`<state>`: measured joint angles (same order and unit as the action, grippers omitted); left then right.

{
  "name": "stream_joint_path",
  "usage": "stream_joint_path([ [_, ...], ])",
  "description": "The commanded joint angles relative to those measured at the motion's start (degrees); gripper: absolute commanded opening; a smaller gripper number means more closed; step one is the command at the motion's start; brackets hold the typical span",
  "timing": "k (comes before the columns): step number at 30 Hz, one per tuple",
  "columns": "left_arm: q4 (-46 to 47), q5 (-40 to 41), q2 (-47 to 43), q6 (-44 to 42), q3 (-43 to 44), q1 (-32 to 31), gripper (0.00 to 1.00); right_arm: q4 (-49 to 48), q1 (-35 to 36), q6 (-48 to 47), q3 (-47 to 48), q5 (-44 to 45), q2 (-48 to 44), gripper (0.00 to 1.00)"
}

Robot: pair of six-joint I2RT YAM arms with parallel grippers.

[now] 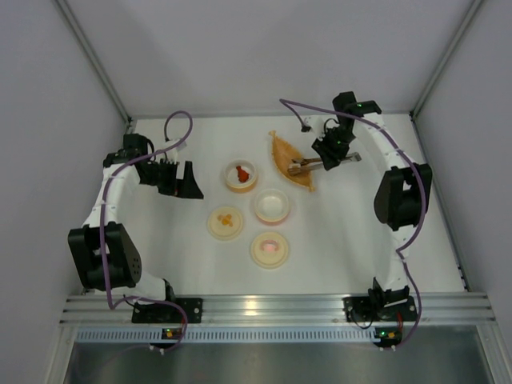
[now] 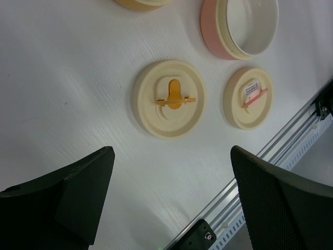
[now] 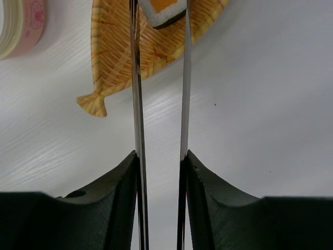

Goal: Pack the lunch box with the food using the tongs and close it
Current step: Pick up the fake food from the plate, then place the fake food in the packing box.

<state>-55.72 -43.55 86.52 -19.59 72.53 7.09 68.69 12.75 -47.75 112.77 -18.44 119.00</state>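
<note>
1. The right hand [image 3: 161, 156] is clamped on the tongs [image 3: 137, 104]. In the right wrist view its two dark fingers [image 3: 104, 198] press the slim silver arms from either side low in the frame. The arms run up, almost parallel, to the top edge.
2. At the top of that view the white sushi roll [image 3: 158, 8], dark-rimmed with an orange centre, sits between the tong tips over the orange boat-shaped dish [image 3: 117, 44]. Its right side touches the right arm; I cannot tell whether the left arm touches it.
3. In the overhead view the dish lies upper right of centre on the white bench [image 1: 344, 232], with the right hand just right of it.
4. The reddish-orange lump [image 1: 242, 171] lies inside the orange-rimmed bowl [image 1: 226, 178], just left of the dish.
5. The pink bowl [image 2: 209, 31] stands uncovered below and to the right of the orange-rimmed bowl.
6. Two round cream lids lie flat on the bench below the bowls. The lid with the orange tab [image 2: 169, 99] is on the left and the lid with the pink tab [image 2: 248, 98] is lower right.
7. The left hand [image 2: 171, 172] is spread wide and grips nothing. It hangs over bare bench at the left of the overhead view. In its own view its fingers [image 2: 78, 192] fill the lower corners, with both lids beyond them.
</note>
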Motion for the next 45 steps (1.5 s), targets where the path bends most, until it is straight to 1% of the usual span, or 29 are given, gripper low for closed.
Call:
stream_joint_path([
  [1, 2.11, 0.04, -2.23, 1.04, 0.77, 0.38, 0.98, 0.57, 0.08, 1.69, 4.91, -1.07, -4.91, 0.17],
  [5, 3.60, 1.79, -3.64, 2.88, 0.77, 0.38, 0.98, 0.49, -0.10, 4.76, 6.32, -5.54, -8.16, 0.12],
  [10, 3.96, 2.33, -3.82, 4.47, 1.73, 0.38, 0.98, 2.41, 0.52, 6.26, 6.67, -8.80, -12.03, 0.11],
  [12, 3.96, 2.15, -3.99, 4.92, 2.00, 0.38, 0.98, 4.26, 1.57, 6.35, 4.84, -10.83, -14.74, 0.11],
  [14, 4.04, 1.89, -4.25, 5.44, 2.09, 0.38, 0.98, 4.18, 3.59, 6.44, -0.25, -11.44, -17.47, 0.11],
  [15, 4.13, 1.63, -4.34, 5.62, 2.17, 0.47, 0.98, 2.96, 4.38, 6.87, -2.45, -11.53, -20.44, 0.11],
  [16, 4.13, 1.54, -4.60, 5.88, 2.17, 0.38, 0.98, 2.34, 6.13, 7.14, -6.82, -11.62, -21.95, 0.12],
  [18, 4.22, 1.45, -4.78, 5.97, 2.17, 0.38, 0.98, -0.11, 8.07, 8.02, -11.06, -10.84, -25.72, 0.12],
  [19, 4.22, 1.45, -4.70, 6.06, 2.17, 0.38, 0.98, -1.17, 9.82, 8.54, -14.91, -10.40, -26.88, 0.12],
  [21, 4.13, 1.45, -4.78, 6.15, 2.17, 0.38, 0.98, -3.46, 11.15, 9.77, -17.83, -9.43, -28.90, 0.12],
  [25, 3.69, 1.54, -5.04, 6.06, 2.35, 0.38, 0.98, -5.83, 12.91, 11.62, -22.84, -9.16, -30.40, 0.13],
  [28, 3.52, 1.54, -5.31, 5.88, 2.35, 0.47, 0.98, -7.42, 13.52, 12.41, -24.43, -7.41, -30.58, 0.13],
  [35, 3.60, 1.45, -5.13, 5.62, 1.74, 0.38, 0.98, -9.97, 13.70, 13.82, -25.41, -6.44, -28.91, 0.14],
  [45, 3.34, 2.24, -4.96, 4.83, 1.38, 0.38, 0.98, -11.20, 14.58, 14.08, -26.90, -7.58, -26.36, 0.17],
])
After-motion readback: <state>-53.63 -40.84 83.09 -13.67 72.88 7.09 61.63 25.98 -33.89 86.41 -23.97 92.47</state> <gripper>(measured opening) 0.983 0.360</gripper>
